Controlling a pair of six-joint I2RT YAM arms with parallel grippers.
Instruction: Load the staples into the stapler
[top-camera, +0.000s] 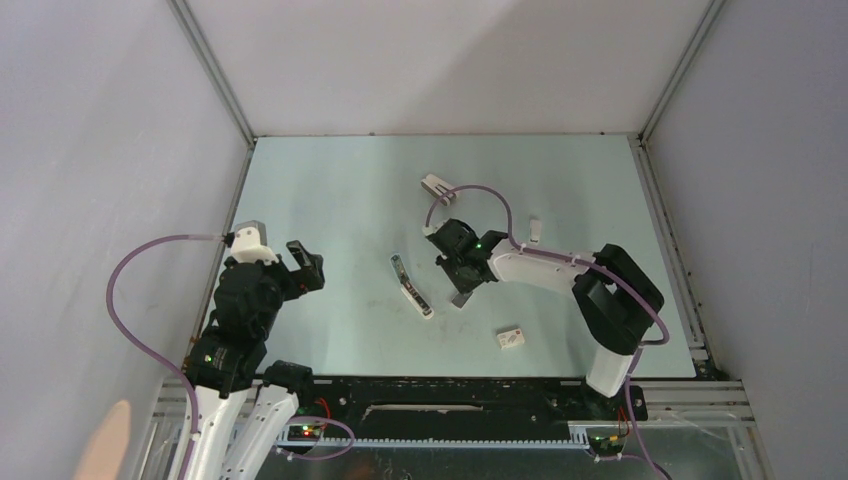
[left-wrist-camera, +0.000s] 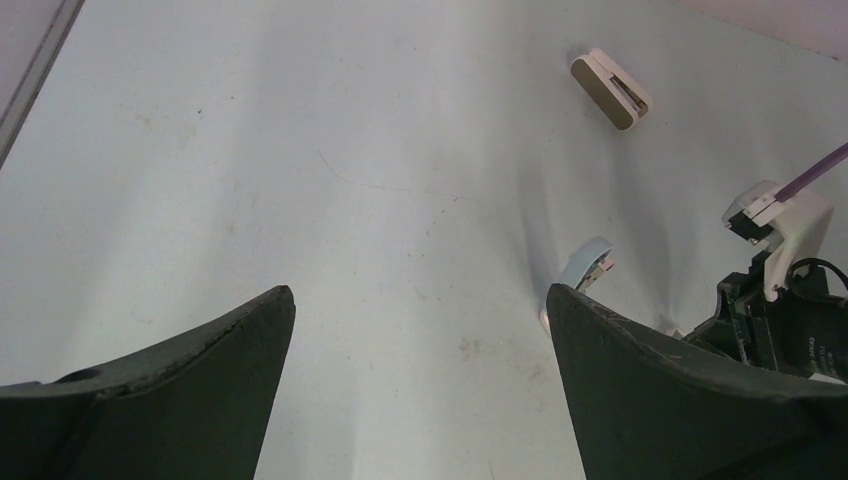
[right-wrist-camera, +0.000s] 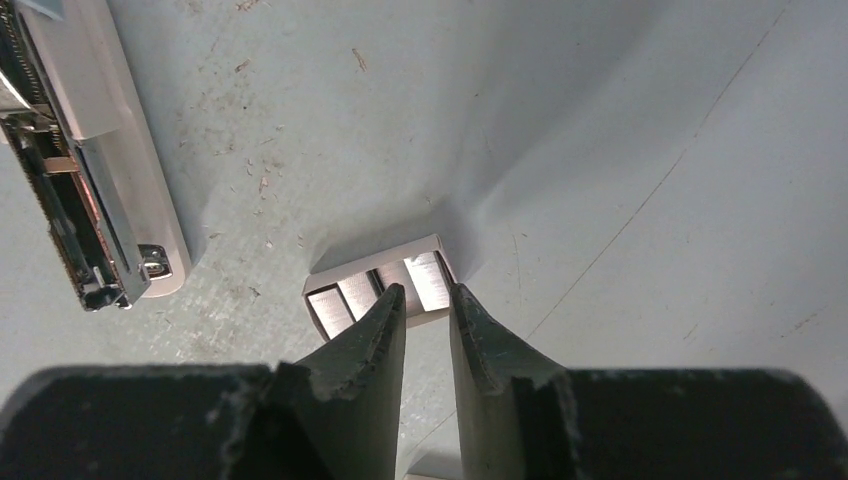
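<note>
Right jaws nearly together at staples (right-wrist-camera: 345, 300), grip cannot tell | left jaws wide apart | stapler (right-wrist-camera: 125, 190) lies open

Staples (right-wrist-camera: 358, 282): shiny ribbed metal. Stapler (right-wrist-camera: 122, 190): chrome channel, matt plastic shell. Table (right-wrist-camera: 600, 150): scuffed matt.

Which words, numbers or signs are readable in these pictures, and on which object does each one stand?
No text can be read anywhere.
Small white box: a red mark, too small to read.
Sticker on the right arm: pale print, too blurred to read.
</note>
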